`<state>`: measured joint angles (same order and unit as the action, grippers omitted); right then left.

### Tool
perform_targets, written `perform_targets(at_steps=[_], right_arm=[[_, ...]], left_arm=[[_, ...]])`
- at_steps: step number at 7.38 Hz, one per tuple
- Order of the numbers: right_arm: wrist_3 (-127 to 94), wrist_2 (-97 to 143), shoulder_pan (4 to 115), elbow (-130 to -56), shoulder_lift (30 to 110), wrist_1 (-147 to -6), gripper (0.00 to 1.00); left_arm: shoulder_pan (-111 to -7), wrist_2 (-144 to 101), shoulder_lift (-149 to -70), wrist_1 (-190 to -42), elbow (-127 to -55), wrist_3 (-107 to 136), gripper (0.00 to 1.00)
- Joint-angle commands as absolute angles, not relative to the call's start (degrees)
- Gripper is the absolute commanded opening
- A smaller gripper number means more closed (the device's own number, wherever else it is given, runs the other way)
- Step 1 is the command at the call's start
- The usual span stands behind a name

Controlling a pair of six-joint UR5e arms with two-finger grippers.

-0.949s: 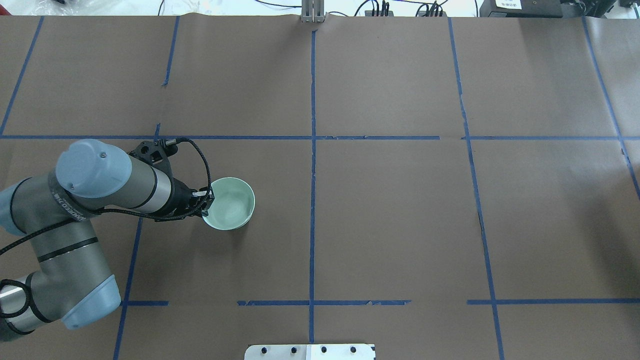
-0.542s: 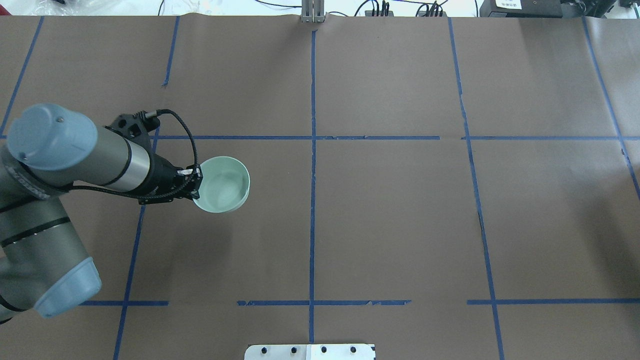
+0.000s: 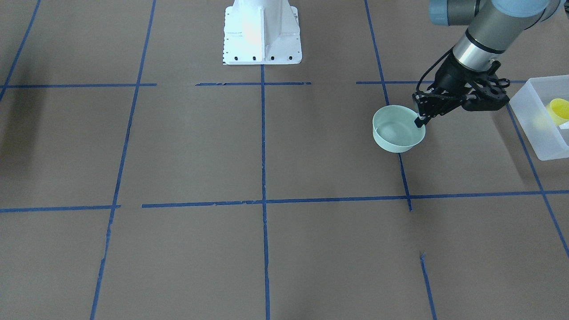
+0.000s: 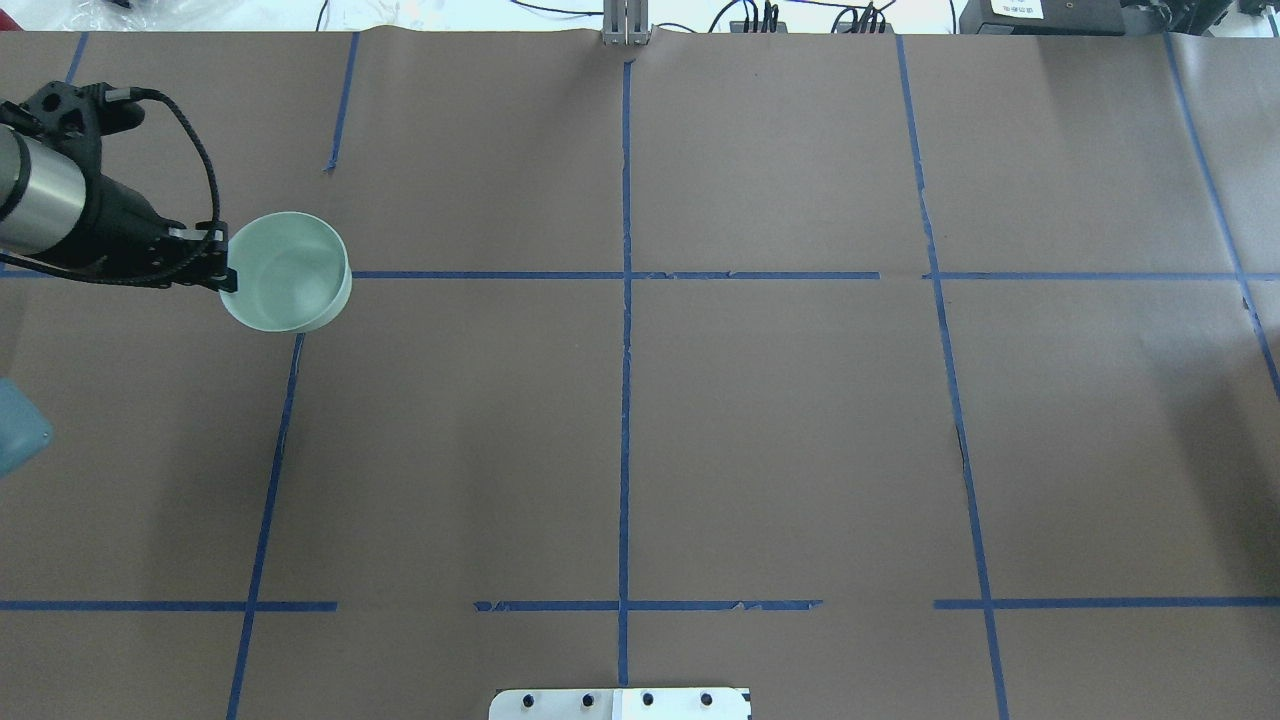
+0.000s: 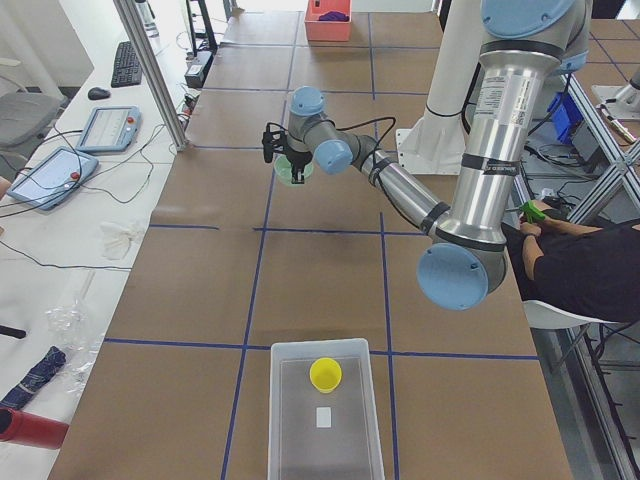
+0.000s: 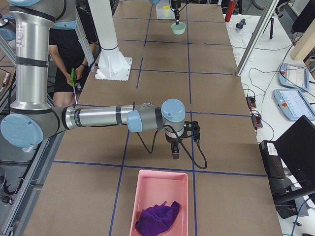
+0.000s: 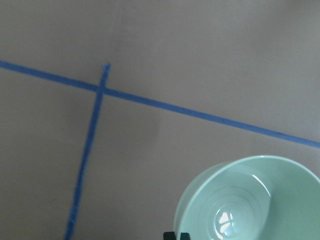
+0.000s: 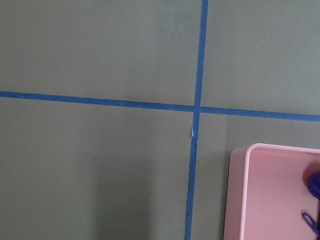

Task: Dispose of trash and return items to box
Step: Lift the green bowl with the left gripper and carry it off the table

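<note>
My left gripper (image 4: 222,270) is shut on the near rim of the pale mint-green bowl (image 4: 287,272) and holds it upright well above the table. The same grip shows in the front view (image 3: 420,121), with the bowl (image 3: 398,131) short of the box (image 3: 540,129). The box is a translucent white bin at the table's left end, with the yellow cup (image 3: 559,111) inside it. The left wrist view shows the bowl (image 7: 250,200) empty. My right gripper (image 6: 175,153) hangs over the table near a pink tray; I cannot tell if it is open.
The pink tray (image 6: 158,201) holds a purple cloth (image 6: 157,219) at the table's right end; its corner shows in the right wrist view (image 8: 270,190). The white robot base (image 3: 262,31) stands at the robot's edge. Blue tape lines cross the brown table.
My left arm has carried the bowl to the left and away from the robot, towards the table's left end. The grip on the rim has held.
</note>
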<state>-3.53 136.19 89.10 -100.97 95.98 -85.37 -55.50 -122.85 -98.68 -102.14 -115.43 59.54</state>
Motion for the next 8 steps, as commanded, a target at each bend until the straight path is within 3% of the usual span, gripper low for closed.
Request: perform_targets(at_steps=[1, 8], right_arm=[[-2.7, 139.6, 90.3, -98.5, 95.3, -85.3, 1.0], [-3.2, 139.8, 90.4, -98.5, 95.2, -85.3, 1.0]], left_arm=[[-64.6, -123.7, -94.2, -102.1, -112.1, 41.7, 0.0], [-94.0, -125.1, -89.6, -103.1, -86.5, -14.1, 0.0]])
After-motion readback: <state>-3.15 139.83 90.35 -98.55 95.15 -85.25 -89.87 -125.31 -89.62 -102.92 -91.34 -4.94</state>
